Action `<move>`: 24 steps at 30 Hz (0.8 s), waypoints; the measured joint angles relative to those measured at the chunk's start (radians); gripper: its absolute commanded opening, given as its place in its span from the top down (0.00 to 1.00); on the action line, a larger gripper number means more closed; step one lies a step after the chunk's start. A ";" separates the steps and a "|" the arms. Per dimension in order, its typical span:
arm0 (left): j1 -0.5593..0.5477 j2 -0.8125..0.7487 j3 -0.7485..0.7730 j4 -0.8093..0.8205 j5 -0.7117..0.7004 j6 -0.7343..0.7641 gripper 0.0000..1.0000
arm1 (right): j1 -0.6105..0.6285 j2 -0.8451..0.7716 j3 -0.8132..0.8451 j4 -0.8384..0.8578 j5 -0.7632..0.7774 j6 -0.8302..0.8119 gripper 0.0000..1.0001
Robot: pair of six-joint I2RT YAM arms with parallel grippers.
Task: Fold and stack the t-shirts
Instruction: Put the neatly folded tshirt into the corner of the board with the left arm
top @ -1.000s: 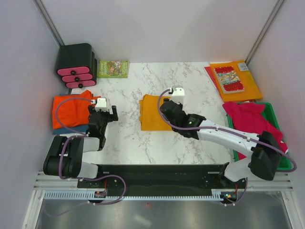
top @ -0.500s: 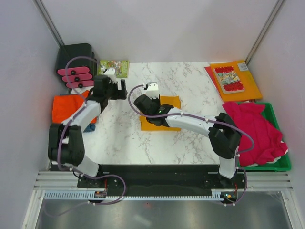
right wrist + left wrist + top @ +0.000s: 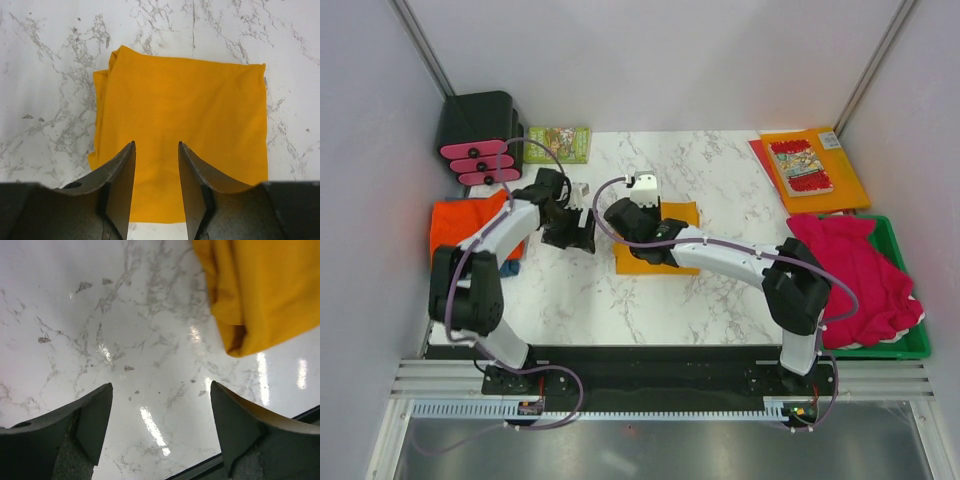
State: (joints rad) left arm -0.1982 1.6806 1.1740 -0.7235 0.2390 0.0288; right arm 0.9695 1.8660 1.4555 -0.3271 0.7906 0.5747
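Observation:
A folded mustard t-shirt [image 3: 682, 213] lies flat at the table's middle; it also shows in the right wrist view [image 3: 180, 115] and its corner in the left wrist view [image 3: 260, 290]. My right gripper [image 3: 632, 222] hovers over its left part, jaws open and empty [image 3: 156, 144]. My left gripper [image 3: 575, 232] is open and empty [image 3: 161, 386] over bare marble just left of that shirt. A red-orange t-shirt [image 3: 460, 225] lies at the left edge with a blue one [image 3: 510, 267] under it. Crimson-pink t-shirts [image 3: 850, 265] are heaped at the right.
The crimson-pink heap sits in a green bin [image 3: 910, 345]. An orange folder with a comic book [image 3: 815, 165] lies at the back right. A green book [image 3: 557, 143] and a black box with pink drawers [image 3: 477, 135] stand at the back left. Walls close in both sides.
My left arm rose from beside the orange shirt, swung to the back, then came down by the mustard shirt's left edge. My right gripper moved left over the shirt, then held.

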 measured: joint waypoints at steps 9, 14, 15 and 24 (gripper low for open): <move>-0.005 -0.299 -0.259 0.392 0.115 -0.076 0.51 | -0.122 0.008 -0.062 -0.003 -0.079 0.063 1.00; -0.005 -0.285 -0.371 0.531 0.153 -0.147 0.22 | -0.196 0.076 -0.062 0.001 -0.122 0.092 1.00; -0.005 -0.271 -0.371 0.560 0.160 -0.161 0.20 | -0.200 0.094 -0.062 0.003 -0.130 0.093 1.00; -0.012 -0.080 -0.303 0.665 0.192 -0.274 0.16 | -0.186 0.209 -0.036 0.005 -0.181 0.092 1.00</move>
State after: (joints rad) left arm -0.2104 1.6009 0.8711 -0.0589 0.4309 -0.2455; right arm 0.7837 2.0750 1.4193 -0.3218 0.6094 0.6670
